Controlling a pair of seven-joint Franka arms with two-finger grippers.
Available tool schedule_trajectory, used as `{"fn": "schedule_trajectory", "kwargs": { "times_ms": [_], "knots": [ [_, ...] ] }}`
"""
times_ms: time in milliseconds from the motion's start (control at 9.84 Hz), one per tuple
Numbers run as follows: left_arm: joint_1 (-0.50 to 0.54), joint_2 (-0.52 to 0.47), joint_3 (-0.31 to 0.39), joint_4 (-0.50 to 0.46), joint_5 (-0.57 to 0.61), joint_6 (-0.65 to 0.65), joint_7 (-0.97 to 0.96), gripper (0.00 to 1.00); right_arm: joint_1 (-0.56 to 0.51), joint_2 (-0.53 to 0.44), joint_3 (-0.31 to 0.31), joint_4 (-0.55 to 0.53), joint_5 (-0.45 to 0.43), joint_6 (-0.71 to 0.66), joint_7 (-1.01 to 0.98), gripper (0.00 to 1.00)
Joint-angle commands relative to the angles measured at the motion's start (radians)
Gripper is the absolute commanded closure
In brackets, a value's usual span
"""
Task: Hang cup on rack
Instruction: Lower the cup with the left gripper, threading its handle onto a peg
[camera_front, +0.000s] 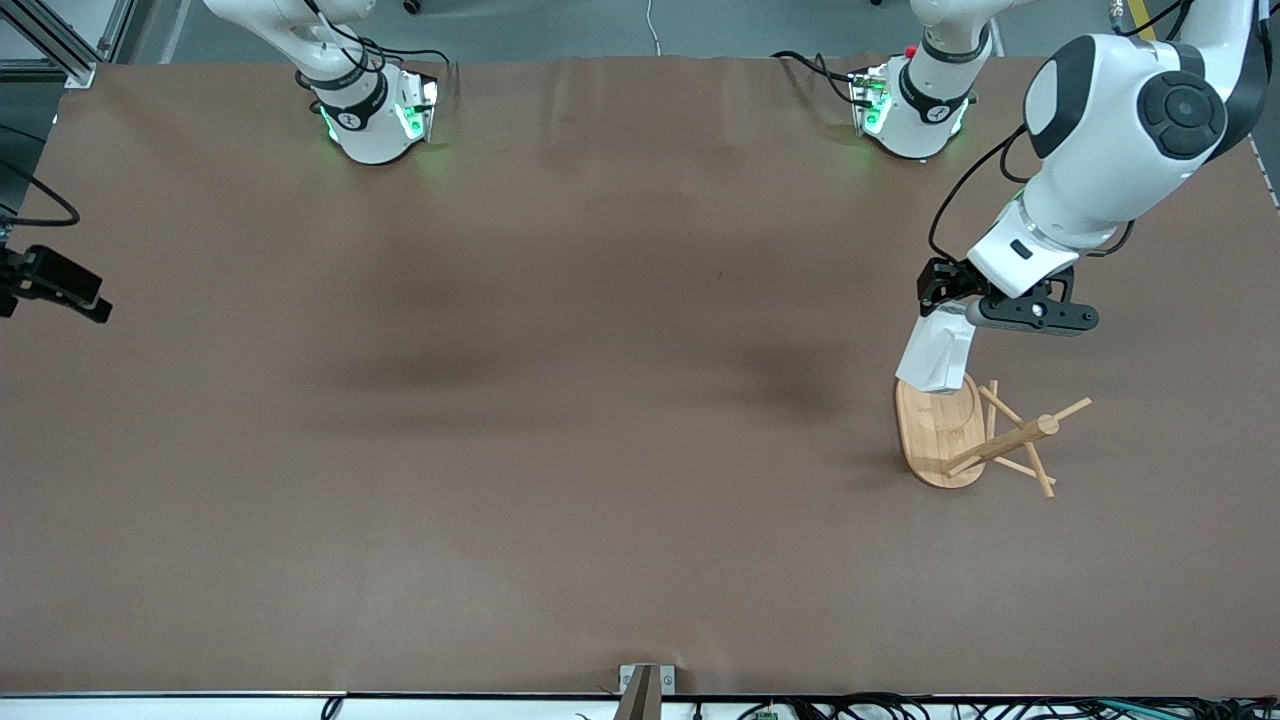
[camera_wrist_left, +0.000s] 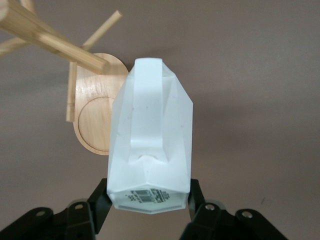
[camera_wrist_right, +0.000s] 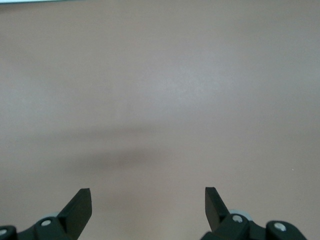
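White cup (camera_wrist_left: 150, 145), one, in left gripper (camera_wrist_left: 145, 210) over one rack (camera_front: 965, 435).

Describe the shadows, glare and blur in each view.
Front view: soft dark shadow patches on the brown table, green glow at both arm bases. Left wrist view: the cup evenly lit, no glare, the rack sharp. Right wrist view: two faint shadow bands, slightly soft, right gripper dark.
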Motion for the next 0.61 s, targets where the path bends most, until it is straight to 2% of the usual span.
{"fn": "schedule_trajectory", "kwargs": {
  "times_ms": [0,102,305,508],
  "knots": [
    [0.009,-0.015,0.015,-0.041,-0.019,0.021,0.055,0.88,0.005,-0.075,0.008,-0.061,-0.018,-0.015,0.004,0.0],
    [0.01,-0.014,0.017,-0.038,-0.022,0.021,0.054,0.88,0.02,-0.113,0.005,-0.095,-0.018,-0.013,0.004,0.0],
    [0.008,-0.008,0.032,-0.025,-0.071,0.023,0.055,0.88,0.019,-0.126,-0.001,-0.106,-0.009,-0.019,-0.002,0.0],
    [0.008,0.0,0.035,-0.019,-0.073,0.038,0.06,0.88,0.035,-0.153,-0.033,-0.133,0.003,-0.024,-0.027,0.0]
  ]
}}
